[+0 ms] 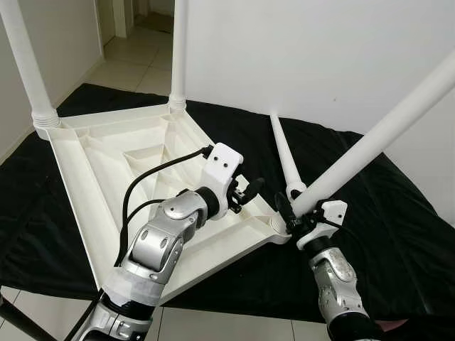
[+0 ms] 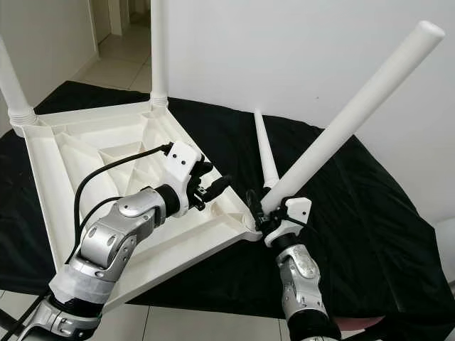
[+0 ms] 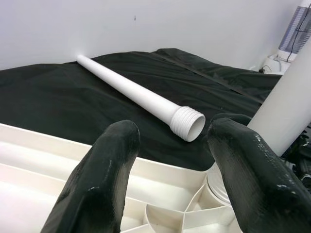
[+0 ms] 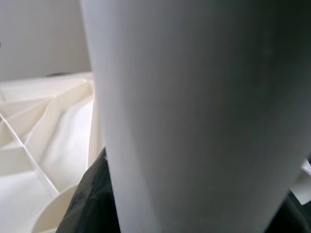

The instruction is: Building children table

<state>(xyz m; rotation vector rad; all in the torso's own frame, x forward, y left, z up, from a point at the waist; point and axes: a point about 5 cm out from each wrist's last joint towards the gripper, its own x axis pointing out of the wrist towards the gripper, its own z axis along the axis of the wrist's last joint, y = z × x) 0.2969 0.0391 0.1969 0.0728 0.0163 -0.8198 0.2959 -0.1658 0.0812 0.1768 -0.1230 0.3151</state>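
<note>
Currently head views: tabletop (image 1: 106, 170) lies upside down on black cloth (image 1: 370, 213), two legs already standing in the far corners, one at 11 o'clock (image 1: 25, 64), one at 12 (image 1: 179, 50). Right gripper (image 2: 264, 213) pinches the third leg (image 2: 348, 114) near its lower end, right at the near-right corner socket (image 1: 279, 226). Leg's long axis tilts hard, top pointing to 2 o'clock, so it isn't square to the socket yet; judgement: next move needs it stood upright over the socket before it seats. Left gripper (image 1: 245, 192) hovers over the tabletop ribs just at 9 o'clock of that corner, fingers spread, holding nothing. Fourth leg (image 1: 284, 153) lies loose on the cloth at 12 o'clock from the corner, threaded end toward the robot; right arm is nearer to it but busy.

Left wrist view: spread fingers (image 3: 102, 184) frame the loose leg's threaded end (image 3: 188, 124); held leg at the edge.

Right wrist view: held leg up close, tabletop ribs (image 4: 43, 131) behind.

Room: white wall (image 1: 320, 57), tiled floor (image 1: 135, 67), doorway at 11 o'clock.
</note>
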